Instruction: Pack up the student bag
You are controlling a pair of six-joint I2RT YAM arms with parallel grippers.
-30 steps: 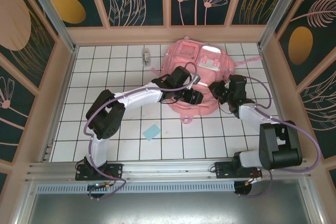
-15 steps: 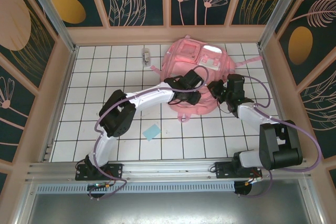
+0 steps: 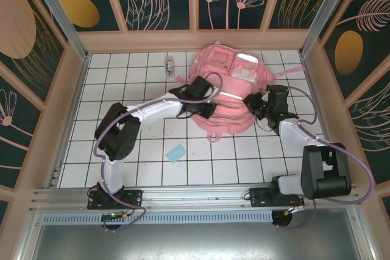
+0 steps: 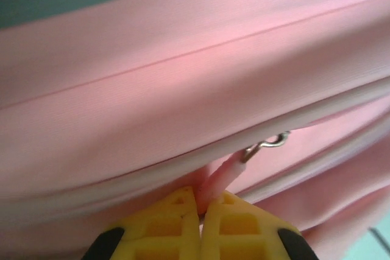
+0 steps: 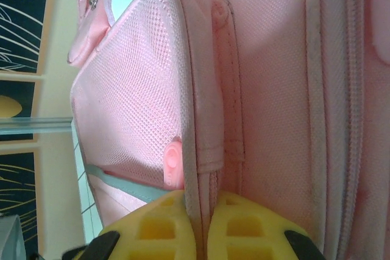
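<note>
- Notably, the fingers [image 4: 170,223] of the left gripper [image 4: 202,211] were pressed fully together. A thin pink zip pull [image 4: 218,178] was pinched between their yellow tips, and a small metal link [image 4: 268,145] joined that pull to the zip line above.
- The right gripper [image 5: 198,217] was likewise closed, nipping a piped seam [image 5: 194,150] of pink fabric just beside a round pink stud [image 5: 173,164].
- Both holds were on the student bag [image 3: 214,65]. It lay flat on the tiled table [image 3: 122,77], toward the far edge and right of centre, with the left gripper at its near-left side and the right gripper at its near-right side.
- A blue square [image 3: 177,152] lay well apart from the bag, nearer the table's near edge. A small pale item [image 3: 170,64] sat by the far edge, just left of the bag.
- Risk, slip: the pull was held only at the very fingertips. A tug at an angle to the zip line would likely draw it out of the pinch.
- Risk, drag: the bag is soft and unanchored. If the seam hold gave way, pulling the zip would probably slide or bunch the whole bag rather than run the slider.
- Risk, jam: loose fabric folded close along the zip line could catch in the slider, and forcing it might bend the metal link.
</note>
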